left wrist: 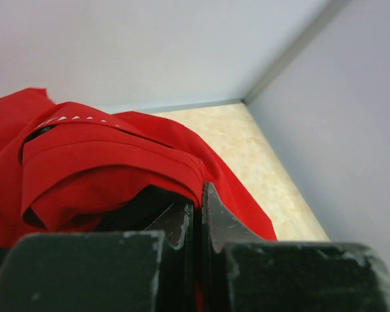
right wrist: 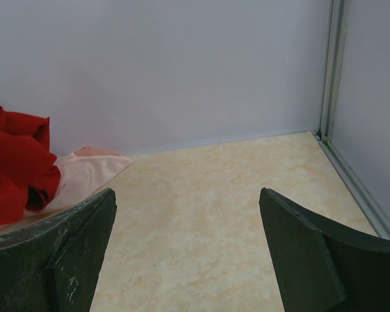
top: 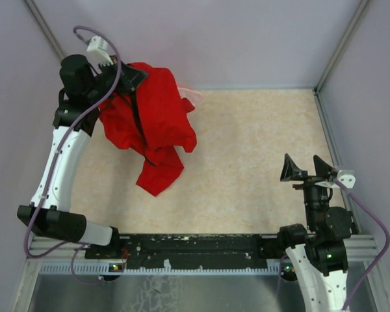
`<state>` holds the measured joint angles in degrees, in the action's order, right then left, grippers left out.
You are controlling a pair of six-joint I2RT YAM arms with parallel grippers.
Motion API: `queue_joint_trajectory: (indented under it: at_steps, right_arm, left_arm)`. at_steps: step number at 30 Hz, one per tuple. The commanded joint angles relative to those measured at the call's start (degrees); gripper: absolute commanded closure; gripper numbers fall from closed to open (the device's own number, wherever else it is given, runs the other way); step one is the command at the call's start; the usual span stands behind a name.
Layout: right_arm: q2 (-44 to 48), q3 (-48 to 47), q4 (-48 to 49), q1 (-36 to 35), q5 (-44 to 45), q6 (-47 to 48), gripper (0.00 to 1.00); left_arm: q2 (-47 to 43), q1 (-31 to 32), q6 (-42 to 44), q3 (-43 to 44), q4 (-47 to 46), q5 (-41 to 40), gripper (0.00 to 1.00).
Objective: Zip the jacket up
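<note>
The bright red jacket (top: 157, 123) hangs bunched at the table's far left, its lower part trailing down onto the tabletop. A black zipper strip (top: 137, 116) runs down its front. My left gripper (top: 127, 78) is raised at the jacket's top edge and shut on a fold of the red cloth. In the left wrist view the fingertips (left wrist: 211, 198) press together with the jacket (left wrist: 110, 162) caught between them and small white lettering (left wrist: 68, 119) showing above. Over the table's right side my right gripper (top: 309, 170) stands open and holds nothing; in its wrist view the gripper (right wrist: 187, 192) frames bare tabletop.
A pale pink shiny cloth (right wrist: 84, 170) lies on the table behind the jacket, its edge (top: 194, 96) peeking out by the back wall. Grey walls close in the beige tabletop (top: 260, 149) at the back and sides. A black rail (top: 195, 246) runs along the near edge.
</note>
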<state>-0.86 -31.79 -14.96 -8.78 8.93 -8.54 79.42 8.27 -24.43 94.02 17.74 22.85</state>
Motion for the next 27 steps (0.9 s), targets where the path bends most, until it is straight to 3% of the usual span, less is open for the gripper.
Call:
queue_joint_trajectory:
  at_steps: [1,16,23,27]
  right_arm:
    - [1.0,-0.32,2.41,0.16,-0.23,1.06,0.09]
    - [0.69,-0.28,2.29,0.16,0.1,1.32,0.09]
    - [-0.12,-0.37,2.21,0.22,-0.39,1.25,0.09]
    - [-0.89,-0.37,2.28,0.17,-1.06,1.28,0.09]
  left_arm:
    - [3.2,4.41,0.98,6.56,-10.31,11.55,1.0]
    - [23.5,24.59,10.84,28.53,-3.8,22.78,1.0]
    - [27.06,25.21,17.72,21.95,0.86,9.7,0.99]
    - [31.29,25.34,18.7,21.26,3.97,4.24,0.87]
